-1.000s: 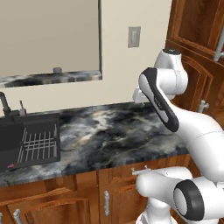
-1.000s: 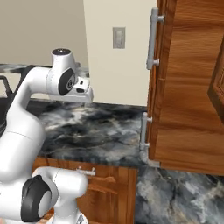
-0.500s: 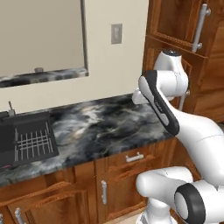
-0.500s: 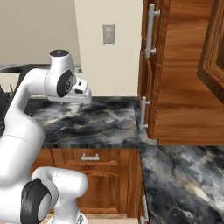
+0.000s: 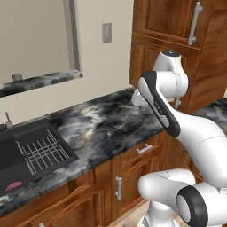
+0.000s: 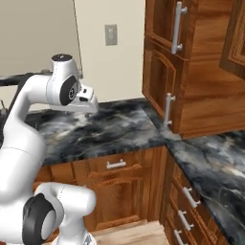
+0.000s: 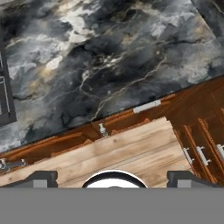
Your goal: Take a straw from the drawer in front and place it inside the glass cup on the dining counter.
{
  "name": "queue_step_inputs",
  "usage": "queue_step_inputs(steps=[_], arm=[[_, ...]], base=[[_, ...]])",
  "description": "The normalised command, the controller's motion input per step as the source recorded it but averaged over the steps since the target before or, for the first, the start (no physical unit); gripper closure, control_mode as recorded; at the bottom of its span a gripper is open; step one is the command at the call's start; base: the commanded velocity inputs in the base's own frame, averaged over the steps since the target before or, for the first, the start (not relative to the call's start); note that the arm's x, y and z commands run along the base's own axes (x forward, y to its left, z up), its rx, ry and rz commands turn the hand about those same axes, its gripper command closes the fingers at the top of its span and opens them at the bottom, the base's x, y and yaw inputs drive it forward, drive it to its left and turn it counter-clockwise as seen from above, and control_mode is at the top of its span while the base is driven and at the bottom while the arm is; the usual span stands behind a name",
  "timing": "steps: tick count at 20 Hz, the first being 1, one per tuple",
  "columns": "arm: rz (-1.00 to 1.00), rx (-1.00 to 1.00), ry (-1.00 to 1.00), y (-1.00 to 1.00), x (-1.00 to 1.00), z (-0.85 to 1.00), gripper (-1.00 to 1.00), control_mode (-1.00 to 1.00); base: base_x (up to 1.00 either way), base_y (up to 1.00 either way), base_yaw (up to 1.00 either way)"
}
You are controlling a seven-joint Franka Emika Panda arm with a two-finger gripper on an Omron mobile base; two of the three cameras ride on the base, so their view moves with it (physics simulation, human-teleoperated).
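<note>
My gripper [image 7: 112,180] hangs with fingers apart over the floor in front of the worktop. The drawer [image 7: 146,106] is closed, so I risk grabbing the wrong handle.

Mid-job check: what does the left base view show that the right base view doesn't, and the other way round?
Left base view: the black sink with its wire rack. Right base view: the side stretch of marbled worktop past the corner, with silver-handled drawers beneath. Shared: the main black-grey marbled worktop, the grey wall plate, the tall reddish-brown cabinet and the closed reddish-brown wooden drawer with a horizontal silver handle.
</note>
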Motion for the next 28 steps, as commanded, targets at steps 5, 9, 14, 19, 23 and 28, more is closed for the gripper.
queue_step_inputs(steps=[5,9,14,19,23,28], arm=[[0.0,0.0,0.0,0.0,0.0,0.0,-1.0,1.0],[0.0,0.0,0.0,0.0,0.0,0.0,-1.0,1.0],[0.0,0.0,0.0,0.0,0.0,0.0,-1.0,1.0],[0.0,0.0,0.0,0.0,0.0,0.0,-1.0,1.0],[0.0,0.0,0.0,0.0,0.0,0.0,-1.0,1.0],[0.0,0.0,0.0,0.0,0.0,0.0,-1.0,1.0]], base=[[-0.02,0.71,-0.49],[0.0,0.58,-0.47],[0.04,0.52,-0.41],[0.0,0.45,-0.33],[0.0,0.31,-0.2],[-0.04,0.24,-0.06]])
